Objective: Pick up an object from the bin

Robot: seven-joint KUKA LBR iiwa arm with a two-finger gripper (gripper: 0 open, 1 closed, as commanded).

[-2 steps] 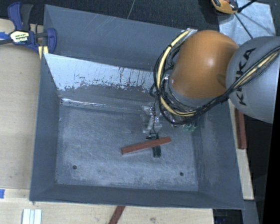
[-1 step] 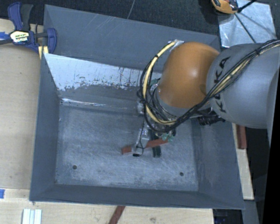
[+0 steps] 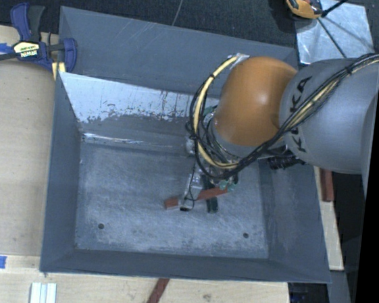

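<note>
Orange wrist cover (image 3: 253, 100) rides highest, with the gripper (image 3: 199, 206) below it, low over the middle of the bin (image 3: 122, 208). Its jaws look released, tips set apart, straddling a small reddish-brown strip (image 3: 171, 204) that lies slantwise on the bare floor. To grasp well, I would settle until the tips nearly meet the floor, centre the strip between them, then clench across its narrow width before lifting straight up. Black lettering on the grey arm link (image 3: 329, 122) seems to spell KUKA; no other writing is legible.

Robotics lab or workshop, KUKA arm (image 3: 330, 109) with bundled cables (image 3: 205, 105), scuffed grey metal bin (image 3: 63, 187) beneath
</note>
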